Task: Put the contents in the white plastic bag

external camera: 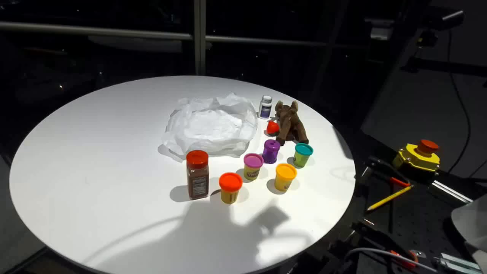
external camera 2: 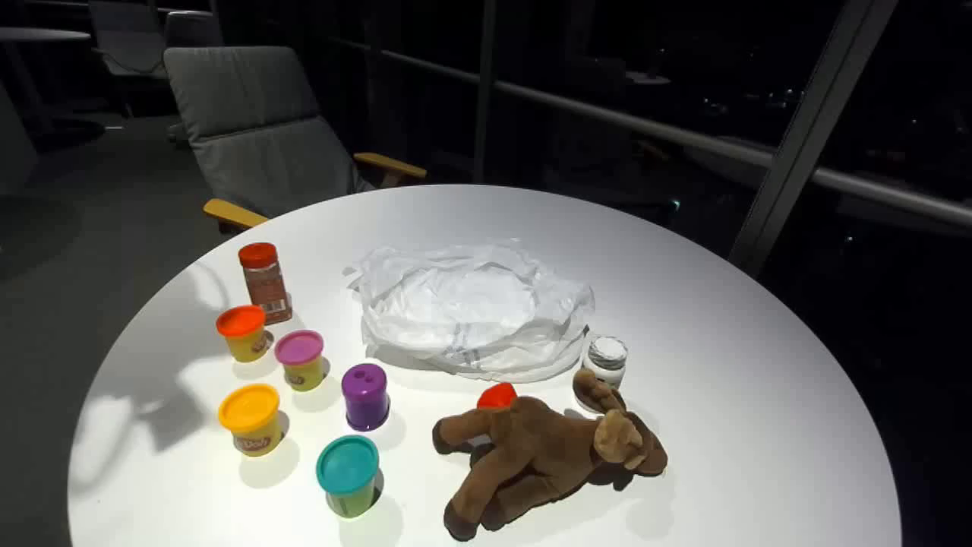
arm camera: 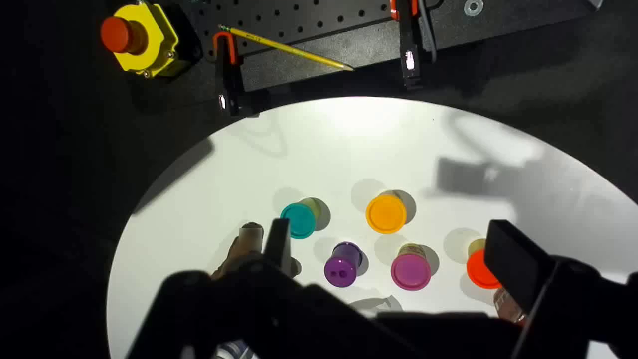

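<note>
The white plastic bag (external camera: 211, 127) lies spread on the round table with its mouth facing up. In front of it stand the brown red-lidded jar (external camera: 198, 182), an orange-lidded cup (external camera: 229, 184), a pink-purple-lidded cup (arm camera: 410, 271), a purple container (arm camera: 343, 269), a yellow cup (arm camera: 386, 214) and a teal-lidded cup (arm camera: 299, 220). Beside the bag are the small white bottle (external camera: 265, 108), the brown toy animal (external camera 2: 543, 448) and a small red item (external camera: 272, 128). In the wrist view my gripper (arm camera: 389, 223) hangs open above the cups, nothing between its fingers; the second exterior view does not show it.
A black bench with a yellow emergency-stop box (arm camera: 144, 42), a pencil (arm camera: 289, 48) and clamps (arm camera: 409, 50) adjoins the table's edge. A grey chair (external camera 2: 250, 121) stands behind the table (external camera 2: 729, 365) in an exterior view.
</note>
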Available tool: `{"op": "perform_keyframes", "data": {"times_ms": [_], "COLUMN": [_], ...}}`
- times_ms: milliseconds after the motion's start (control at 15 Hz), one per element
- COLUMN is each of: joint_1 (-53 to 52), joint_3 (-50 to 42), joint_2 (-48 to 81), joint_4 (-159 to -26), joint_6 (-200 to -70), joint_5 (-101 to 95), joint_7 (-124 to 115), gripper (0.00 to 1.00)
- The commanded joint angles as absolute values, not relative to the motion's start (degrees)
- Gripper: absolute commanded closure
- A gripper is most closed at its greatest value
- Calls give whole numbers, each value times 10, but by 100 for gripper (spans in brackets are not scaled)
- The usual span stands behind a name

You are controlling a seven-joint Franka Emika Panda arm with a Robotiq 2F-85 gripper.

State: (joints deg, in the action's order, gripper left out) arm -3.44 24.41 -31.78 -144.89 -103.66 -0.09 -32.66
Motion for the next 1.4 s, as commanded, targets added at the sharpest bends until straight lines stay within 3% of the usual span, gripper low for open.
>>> {"op": "perform_keyframes", "data": {"times_ms": [0, 333, 667, 1000, 1333], "joint_1": [-53, -52, -17, 33, 17], "joint_3": [228, 228, 205, 181, 75], "joint_2": [-314, -315, -233, -67, 105], "joint_4": [-1445, -1443, -1406, -1370, -1273], "joint_6": [-1035, -1036, -1078, -1203, -1251], "joint_5": [-10, -10, -60, -98, -152], "joint_7": [-335, -335, -340, -384, -448], "gripper": [0, 0, 0, 0, 0]}}
